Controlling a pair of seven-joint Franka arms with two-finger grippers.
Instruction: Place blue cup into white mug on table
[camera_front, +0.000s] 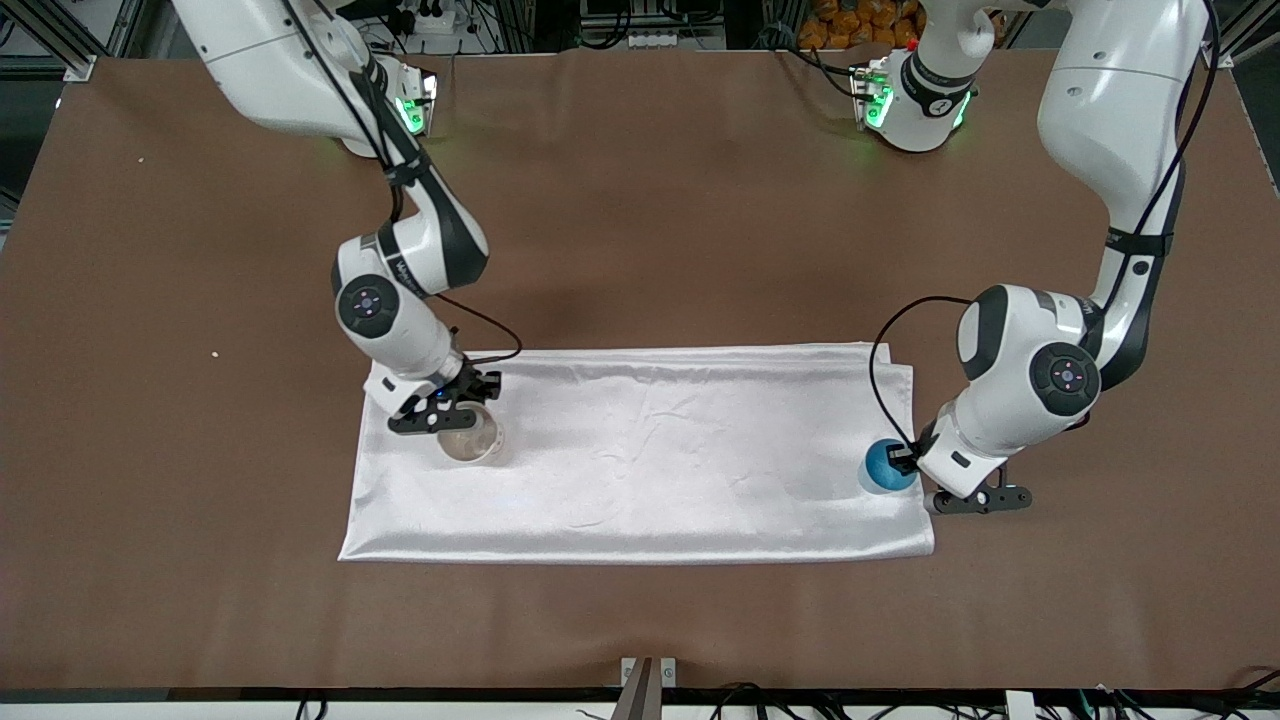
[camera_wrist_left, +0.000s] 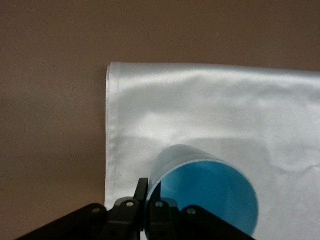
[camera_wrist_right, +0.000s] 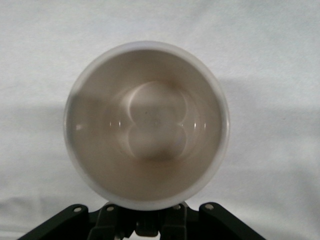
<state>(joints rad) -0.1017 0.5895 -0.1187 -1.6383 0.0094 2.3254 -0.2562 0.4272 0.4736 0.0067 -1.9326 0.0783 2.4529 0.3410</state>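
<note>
The blue cup (camera_wrist_left: 202, 195) stands at the white cloth's (camera_front: 640, 450) left-arm end, its rim pinched by the left gripper (camera_wrist_left: 145, 210). The right gripper (camera_front: 440, 405) clamps the white mug (camera_wrist_right: 147, 125) at the other end. Grasping looks done; next comes lifting and carrying over open cloth and bare counter (camera_front: 640, 200).

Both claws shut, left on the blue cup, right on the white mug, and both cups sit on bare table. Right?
Not quite. The left claw is shut on the blue cup and the right claw on the white mug, but both stand on the white cloth, not on bare table. The front view shows this.
</note>
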